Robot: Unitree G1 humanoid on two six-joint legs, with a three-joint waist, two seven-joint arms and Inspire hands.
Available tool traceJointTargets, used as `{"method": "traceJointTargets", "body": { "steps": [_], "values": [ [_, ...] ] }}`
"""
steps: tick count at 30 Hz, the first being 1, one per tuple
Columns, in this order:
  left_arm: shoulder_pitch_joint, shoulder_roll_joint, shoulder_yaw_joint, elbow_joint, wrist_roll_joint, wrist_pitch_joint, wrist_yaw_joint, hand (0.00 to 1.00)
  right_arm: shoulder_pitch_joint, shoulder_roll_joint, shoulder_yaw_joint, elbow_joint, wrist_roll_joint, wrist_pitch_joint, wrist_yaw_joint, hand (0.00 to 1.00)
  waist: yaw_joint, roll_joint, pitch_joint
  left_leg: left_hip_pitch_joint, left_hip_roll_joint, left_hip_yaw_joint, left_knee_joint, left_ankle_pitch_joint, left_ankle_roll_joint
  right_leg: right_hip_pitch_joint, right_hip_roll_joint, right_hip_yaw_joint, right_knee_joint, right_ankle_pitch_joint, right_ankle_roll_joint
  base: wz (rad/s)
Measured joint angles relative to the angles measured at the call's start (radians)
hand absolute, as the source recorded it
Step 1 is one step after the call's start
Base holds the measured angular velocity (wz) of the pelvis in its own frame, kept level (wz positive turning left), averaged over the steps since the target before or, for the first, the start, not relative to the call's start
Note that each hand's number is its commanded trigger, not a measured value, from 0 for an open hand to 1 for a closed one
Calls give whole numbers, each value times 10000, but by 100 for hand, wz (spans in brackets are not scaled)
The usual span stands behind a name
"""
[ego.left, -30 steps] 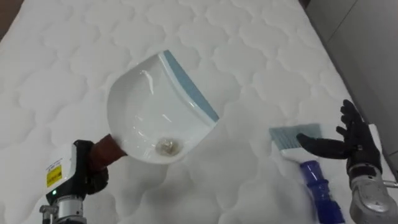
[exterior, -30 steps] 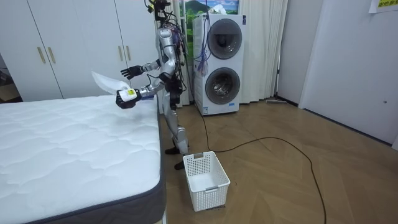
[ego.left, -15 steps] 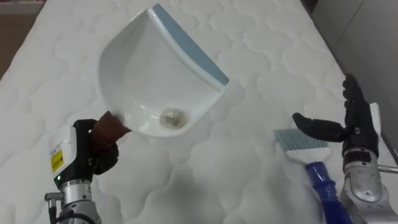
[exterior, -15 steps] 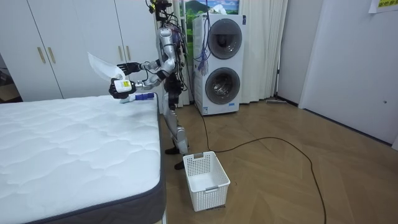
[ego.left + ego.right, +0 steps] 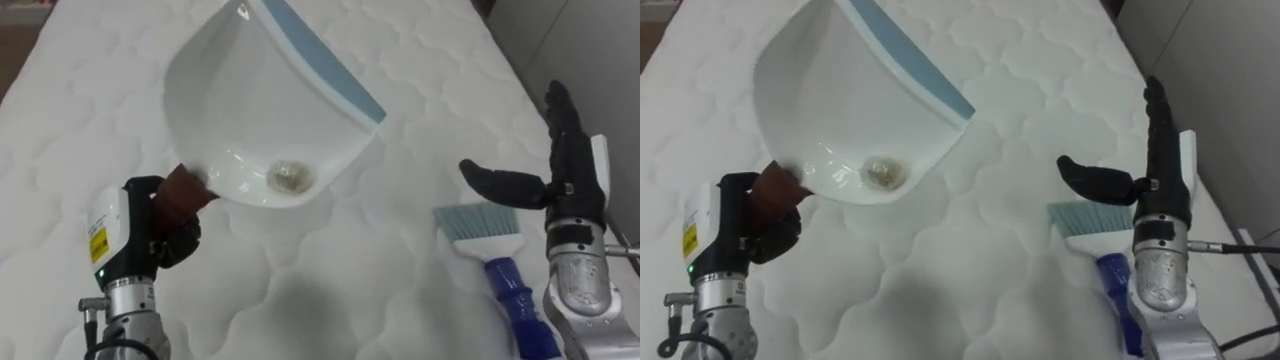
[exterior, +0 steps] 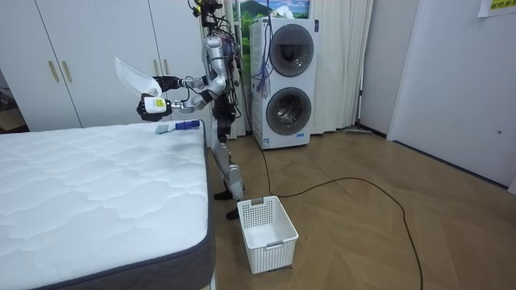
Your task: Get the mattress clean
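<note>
My left hand (image 5: 165,235) has come up over the last second. Its fingers are curled tight round the brown handle of the dustpan (image 5: 255,110), and the pan now hangs high above that hand, clear of the bed (image 5: 400,60), where a moment ago it sat lower and closer to the mattress. It is tipped back, so the small clump of dirt (image 5: 291,177) lies in the deep end nearest my fingers, away from the blue lip.

My right hand (image 5: 565,185) has drawn off the brush (image 5: 497,262). Its fingers are straight and spread with the thumb out to the side, holding nothing. The brush lies on the mattress just below that palm, with its bristles pointing away from my wrist and its blue handle running back under my forearm.

I take this to mean the sweeping is over: the dirt is gathered and carried, and the brush is set down. What remains, as I judge it, is the emptying. In the room view a white basket (image 6: 268,232) stands on the floor well below and apart from my left hand, and it looks the likely place for the dirt. The risk is tilt. If the lip dips under my grip while I turn from the bed, the clump slides back onto the mattress.
</note>
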Motion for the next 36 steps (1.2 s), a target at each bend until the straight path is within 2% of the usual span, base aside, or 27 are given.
{"method": "traceJointTargets", "body": {
  "steps": [4, 7, 8, 9, 12, 13, 15, 19, 21, 24, 26, 27, 28, 29, 30, 31, 32, 33, 34, 36],
  "values": [
    [0, 0, 18, -77, -1, -41, 8, 100, 3, 207, -6, 12, 6, 1, -2, 0, 10, 17, 11, 87, 9, -132, 4, 0, 1, 137, -41, -44, 86, -46, 1, 5],
    [-5, 1, 23, -90, -6, -58, 9, 100, 6, 338, -14, 11, 11, 0, -126, 0, -272, 45, 22, 23, -61, -961, 150, -9, 3, 375, -195, -406, 189, -256, 80, 56],
    [-5, 2, 23, -103, -11, -60, 8, 100, 6, 360, -14, 10, 12, 0, -144, 0, -294, 49, 20, -16, -76, -1101, 185, -10, 4, 414, -220, -493, 194, -279, 90, 75],
    [-6, 8, 23, -147, -23, -68, 0, 100, 6, 390, -14, 9, -3, 0, -219, 0, -433, 48, 21, -119, -145, -1538, 226, -8, 8, 501, -278, -677, 186, -337, 112, 69],
    [-6, 6, 24, -261, -32, -80, -11, 100, 0, 399, -93, 6, -35, -1, -412, 0, -518, 33, 8, -438, -336, -2416, 265, 40, 48, 541, -348, -873, 207, -467, 156, 86],
    [-5, 6, 27, -260, -17, -80, -11, 100, 2, 399, -123, 6, -31, -1, -427, 0, -505, 32, 8, -488, -366, -2574, 281, 64, 50, 570, -346, -909, 194, -483, 158, 82],
    [5, 7, 107, -257, -7, -81, -11, 100, 4, 399, -246, -4, -51, -1, -453, 0, -420, 15, 5, -681, -470, -3241, 423, 98, 39, 765, -384, -1390, 123, -581, 181, 83],
    [58, 12, 252, -263, -9, -90, 0, 100, 12, 396, -367, -55, -86, -48, -577, 0, -143, -94, -35, -861, -601, -3949, 525, 166, -11, 984, -473, -1857, 119, -786, 216, 73],
    [267, 9, 405, -264, -10, -166, 15, 100, 18, 467, -365, -138, -482, -151, -804, 0, -41, -210, -71, -1030, -693, -4331, 607, 228, -48, 1144, -537, -2249, 107, -920, 244, 75],
    [393, -101, 388, -259, 1, -166, 18, 100, 306, 555, -367, -141, -959, -616, -1236, 0, -158, -285, -76, -1581, -739, -4205, 996, 256, -72, 1430, -563, -3038, -121, -971, 306, 115],
    [423, -229, 387, -229, -1, -166, 19, 100, 538, 543, -383, -140, -1172, -650, -1311, 0, -156, -316, -60, -1874, -829, -4091, 1155, 387, -51, 1582, -587, -3095, -254, -1007, 361, 122],
    [425, -284, 387, -187, -5, -165, 9, 100, 608, 542, -394, -140, -1207, -649, -1408, 0, -237, -298, -46, -2160, -761, -3284, 1329, 508, 56, 1661, -685, -3635, -262, -1040, 382, 130],
    [425, -297, 386, -187, -1, -165, 9, 100, 616, 542, -398, -140, -1204, -650, -1467, 0, -348, -281, -32, -2308, -669, -2677, 1406, 566, 136, 1695, -731, -3948, -262, -1057, 409, 150],
    [379, -305, 380, -165, -5, -165, 11, 100, 620, 540, -405, -140, -1179, -651, -1570, 0, -564, -268, -14, -2591, -409, -1443, 1522, 711, 333, 1725, -858, -4458, -216, -1152, 483, 148],
    [382, -326, 381, -144, -9, -165, 18, 100, 621, 538, -406, -140, -1185, -667, -1638, 0, -634, -249, 1, -2740, -237, -457, 1564, 831, 525, 1726, -931, -4803, -132, -1239, 558, 129],
    [404, -337, 381, -145, -5, -165, 21, 100, 622, 537, -406, -140, -1186, -691, -1662, 0, -598, -236, 10, -2764, -176, -174, 1567, 861, 574, 1722, -975, -4925, -99, -1310, 626, 75],
    [450, -363, 382, -145, -3, -165, 24, 100, 623, 533, -406, -144, -1184, -786, -1701, 0, -395, -214, 36, -2774, -250, -222, 1562, 860, 570, 1694, -1110, -5124, 43, -1448, 678, 53],
    [467, -381, 384, -145, -12, -165, 38, 100, 635, 531, -405, -175, -1183, -852, -1760, 0, -351, -212, 36, -2808, -431, -512, 1469, 914, 487, 1721, -1280, -5534, 158, -1478, 734, 62],
    [463, -380, 387, -147, -10, -166, 38, 100, 655, 529, -406, -242, -1183, -852, -1782, 0, -306, -191, 12, -2829, -528, -664, 1427, 965, 418, 1716, -1337, -5677, 194, -1497, 769, 80],
    [465, -364, 403, -151, 16, -168, 36, 100, 746, 524, -396, -444, -1295, -976, -1859, 0, -44, -118, 33, -2834, -840, -1026, 1223, 1161, 675, 1682, -1445, -5730, 429, -1528, 898, 65]
  ]
}}
